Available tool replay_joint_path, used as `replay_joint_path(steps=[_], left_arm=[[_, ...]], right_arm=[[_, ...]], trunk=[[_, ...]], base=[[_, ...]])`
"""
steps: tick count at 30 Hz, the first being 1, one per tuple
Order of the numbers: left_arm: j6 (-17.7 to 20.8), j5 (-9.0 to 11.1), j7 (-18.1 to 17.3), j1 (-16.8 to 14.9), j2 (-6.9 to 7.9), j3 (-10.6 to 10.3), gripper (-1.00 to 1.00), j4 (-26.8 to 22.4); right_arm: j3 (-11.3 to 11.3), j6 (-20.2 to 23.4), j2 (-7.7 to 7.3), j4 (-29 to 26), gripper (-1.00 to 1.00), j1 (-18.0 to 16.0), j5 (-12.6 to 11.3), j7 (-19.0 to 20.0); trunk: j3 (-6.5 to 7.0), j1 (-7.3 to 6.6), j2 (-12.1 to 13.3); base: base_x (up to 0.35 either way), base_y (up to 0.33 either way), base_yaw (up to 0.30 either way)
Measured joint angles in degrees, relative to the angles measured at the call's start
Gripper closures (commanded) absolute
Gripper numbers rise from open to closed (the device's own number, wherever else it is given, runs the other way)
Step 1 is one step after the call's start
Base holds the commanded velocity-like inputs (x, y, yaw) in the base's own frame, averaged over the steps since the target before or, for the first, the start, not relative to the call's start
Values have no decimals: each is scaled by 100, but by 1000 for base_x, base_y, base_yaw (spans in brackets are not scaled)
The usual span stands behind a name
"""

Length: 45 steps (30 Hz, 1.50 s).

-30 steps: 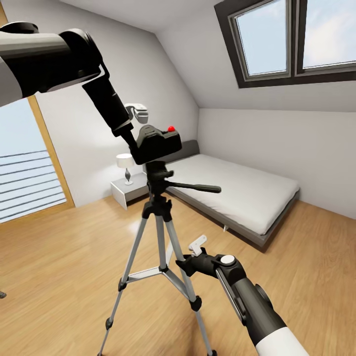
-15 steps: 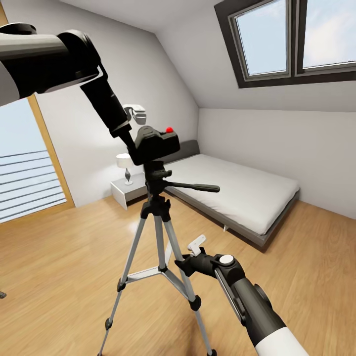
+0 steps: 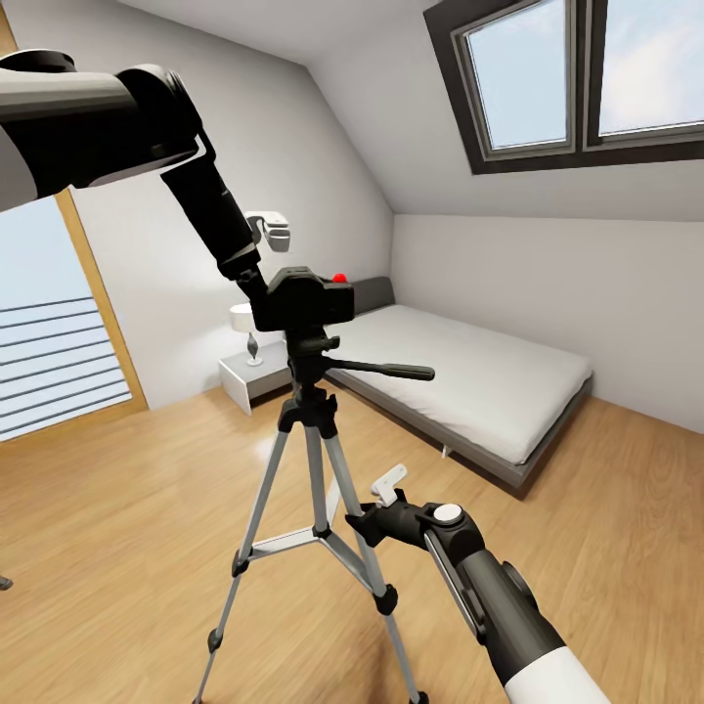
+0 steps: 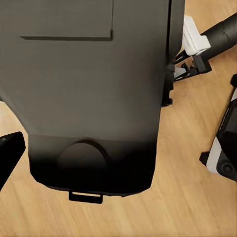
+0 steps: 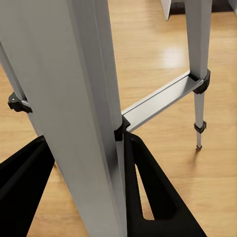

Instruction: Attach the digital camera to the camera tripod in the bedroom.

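Head view — digital camera (image 3: 305,296) sits level on camera tripod (image 3: 311,430) head, left jaws open, right jaws straddling a leg, grip uncertain — if not seated, the camera risks a fall.

digital camera (image 3: 305,299): matt black plastic
camera tripod (image 3: 315,479): brushed silver metal legs, black joints
floor (image 3: 127,508): smooth light wood

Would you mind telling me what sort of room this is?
Most likely an attic bedroom: a low bed, a bedside table with a small lamp, and a skylight in the sloped ceiling.
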Motion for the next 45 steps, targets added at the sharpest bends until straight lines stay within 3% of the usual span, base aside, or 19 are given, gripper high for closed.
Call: replay_joint_path(steps=[12,18,22,23,26,27,30,34,41,42,43,44,45], left_arm=[[39,-13,6,-3,83,20,-100,129],[135,5,25,-24,209,167,-100,803],[176,24,41,-7,266,498,-100,1588],[177,27,41,-6,265,504,-100,1597],[196,39,49,132,284,870,-100,2237],[197,42,49,133,283,879,-100,2243],[213,39,60,323,299,1240,-100,2812],[222,37,80,466,350,1574,-100,3429],[233,40,381,603,393,2137,-100,3834],[234,40,384,603,393,2145,-100,3835],[234,40,464,616,397,2263,-100,3860],[237,37,547,626,402,2386,-100,3881],[242,35,699,641,412,2586,-100,3909]], right_arm=[[1,0,0,-1,100,0,0,0],[2,0,0,-1,100,0,-1,-1],[2,0,0,-1,100,0,0,0],[2,0,0,-1,100,0,0,0],[2,-1,0,-3,100,0,3,3],[2,-2,0,-1,100,0,2,3],[2,-1,0,-3,100,-1,5,5],[0,-6,-3,1,100,-1,1,7],[-5,-8,-5,6,100,-1,-2,8],[-5,-8,-5,6,100,-1,-2,8],[-5,-7,-3,5,-100,-1,-1,8],[6,41,-6,367,-100,3,424,10],[8,41,-5,397,-100,2,433,10]], trunk=[[0,0,0],[0,0,0],[0,0,0],[0,0,0],[0,0,0],[0,0,0],[-1,0,0],[-1,0,0],[-1,0,0],[-1,0,0],[-1,0,0],[-2,1,1],[-1,0,0]], base=[[0,0,0],[0,0,0],[0,0,0],[0,0,0],[0,0,0],[0,0,0],[0,0,0],[0,0,0],[0,0,0],[0,0,0],[0,0,0],[0,0,0],[0,0,0]])
